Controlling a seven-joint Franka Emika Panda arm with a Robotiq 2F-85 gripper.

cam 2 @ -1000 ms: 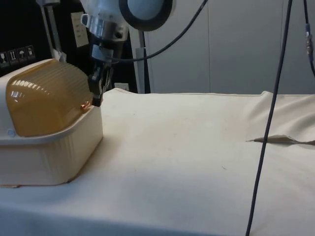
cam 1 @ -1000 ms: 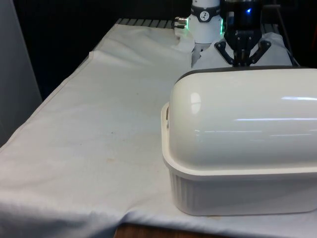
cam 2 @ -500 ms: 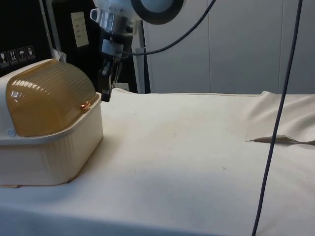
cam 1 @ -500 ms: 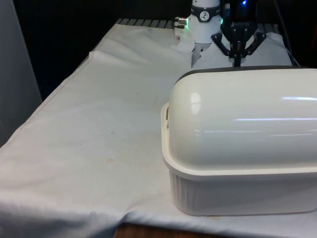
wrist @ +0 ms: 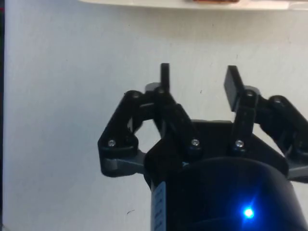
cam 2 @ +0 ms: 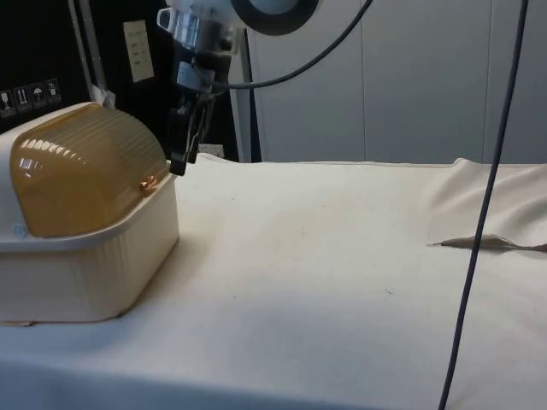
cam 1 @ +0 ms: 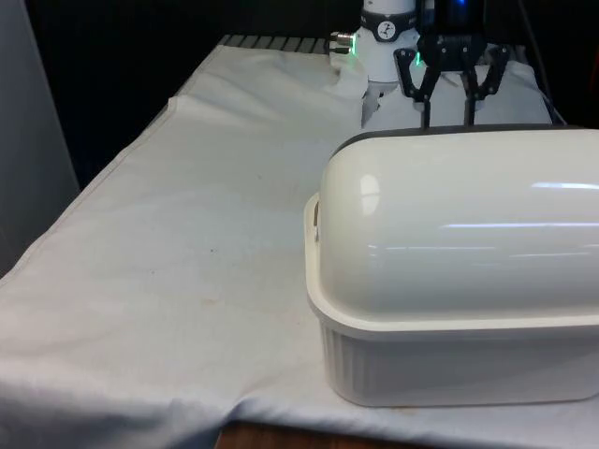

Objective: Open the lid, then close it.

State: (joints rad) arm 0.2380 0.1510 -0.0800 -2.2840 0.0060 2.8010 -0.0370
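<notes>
So the claw (cam 1: 446,110) is hanging with its two black fingers (wrist: 234,86) spread apart and nothing between them, just bare white cloth (wrist: 62,77) under it in the wrist view. From the side it sits just past the bread box's (cam 2: 81,265) handle side, close to the little copper-coloured handle (cam 2: 149,182) but not touching it. The lid (cam 2: 81,175) is an amber ribbed dome, fully down on the cream ribbed base. The box sits near the worktop's (cam 1: 187,234) front edge, over toward the front view's right. A dark cable (cam 2: 483,213) hangs down over the worktop's other end.
</notes>
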